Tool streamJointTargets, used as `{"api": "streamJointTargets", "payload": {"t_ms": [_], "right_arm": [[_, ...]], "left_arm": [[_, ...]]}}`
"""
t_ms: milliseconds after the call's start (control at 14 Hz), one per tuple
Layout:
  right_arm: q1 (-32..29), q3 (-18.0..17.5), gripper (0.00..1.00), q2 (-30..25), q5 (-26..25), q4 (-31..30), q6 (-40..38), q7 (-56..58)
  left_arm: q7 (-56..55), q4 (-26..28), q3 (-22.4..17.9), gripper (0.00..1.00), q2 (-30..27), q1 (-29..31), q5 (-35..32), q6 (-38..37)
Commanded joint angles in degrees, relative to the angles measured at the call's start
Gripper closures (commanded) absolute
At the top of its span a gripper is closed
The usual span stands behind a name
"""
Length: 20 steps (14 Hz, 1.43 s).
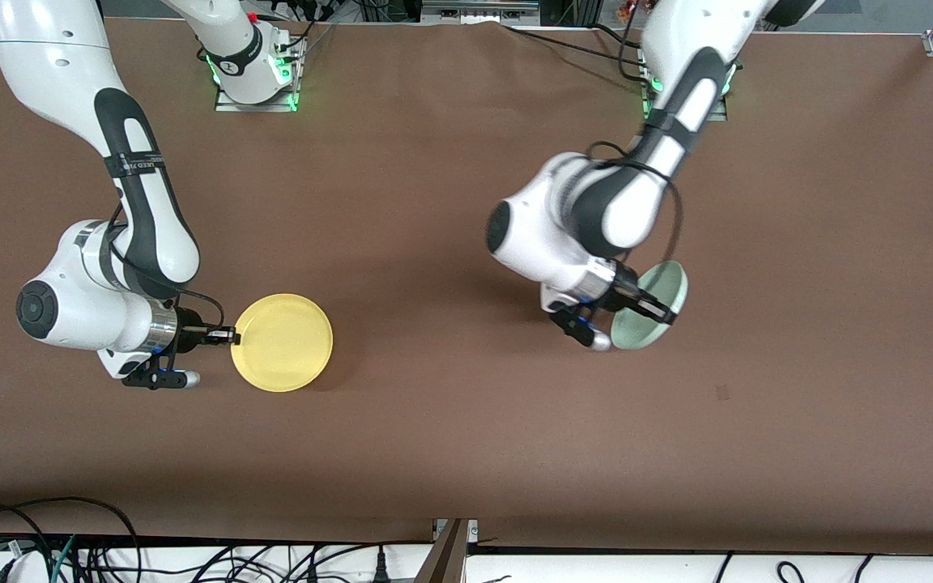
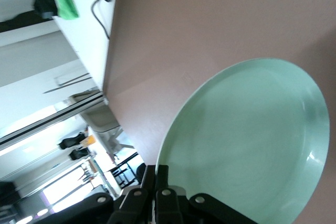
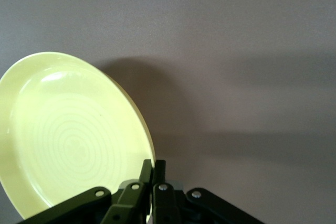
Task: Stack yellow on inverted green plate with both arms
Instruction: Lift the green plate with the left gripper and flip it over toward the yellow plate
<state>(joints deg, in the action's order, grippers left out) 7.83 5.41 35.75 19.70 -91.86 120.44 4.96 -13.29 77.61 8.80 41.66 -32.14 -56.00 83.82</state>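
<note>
My right gripper (image 1: 232,334) is shut on the rim of the yellow plate (image 1: 283,342), held about level just above the table toward the right arm's end. In the right wrist view the plate (image 3: 68,135) shows its ringed face, its rim between my fingertips (image 3: 152,167). My left gripper (image 1: 661,314) is shut on the rim of the pale green plate (image 1: 651,306), which is lifted and tilted steeply on edge over the table toward the left arm's end. In the left wrist view the plate's (image 2: 247,145) hollow face fills much of the frame's right half, its rim between my fingertips (image 2: 156,174).
The brown table (image 1: 450,421) is bare between the two plates. Cables (image 1: 45,542) lie along the table's edge nearest the front camera. The arm bases (image 1: 256,81) stand at the edge farthest from the front camera.
</note>
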Motion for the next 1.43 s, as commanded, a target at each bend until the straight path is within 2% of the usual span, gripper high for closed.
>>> {"api": "streamJointTargets", "payload": {"t_ms": [0,214,429,786,857,929,1071,1357], "right_arm": [[-0.1,-0.1,1.00,0.4,1.3,1.0,-1.2,0.0],[-0.1,-0.1,1.00,0.4,1.2,0.8,-1.3,0.4],[0.1,-0.1,1.00,0.4,1.1,0.8,-1.3,0.3],[0.2,-0.1,1.00,0.5,1.1,0.4,-1.3,0.1],[0.2,-0.1,1.00,0.5,1.1,0.4,-1.3,0.1],[0.2,-0.1,1.00,0.5,1.1,0.4,-1.3,0.1],[0.2,-0.1,1.00,0.5,1.1,0.4,-1.3,0.1],[0.2,-0.1,1.00,0.5,1.1,0.3,-1.3,0.0]], "left_arm": [[-8.8,-0.4,-1.1,1.00,1.9,-4.2,-2.5,-4.2],[-20.8,-0.4,-1.1,1.00,4.6,-9.8,-2.6,-5.6],[-24.7,-0.9,-1.2,1.00,7.6,-14.3,-2.4,-5.5],[-33.3,-1.8,-0.2,1.00,8.3,-15.9,1.1,-3.9],[-33.3,-3.1,-0.2,0.77,8.5,-16.4,2.8,-2.7],[-33.4,-3.6,-0.2,0.01,8.5,-16.4,4.0,-2.3],[-33.5,-4.1,-0.1,0.00,8.3,-16.3,6.8,-0.1],[-38.1,-10.4,-0.3,0.00,7.8,-13.9,19.8,5.9]]}}
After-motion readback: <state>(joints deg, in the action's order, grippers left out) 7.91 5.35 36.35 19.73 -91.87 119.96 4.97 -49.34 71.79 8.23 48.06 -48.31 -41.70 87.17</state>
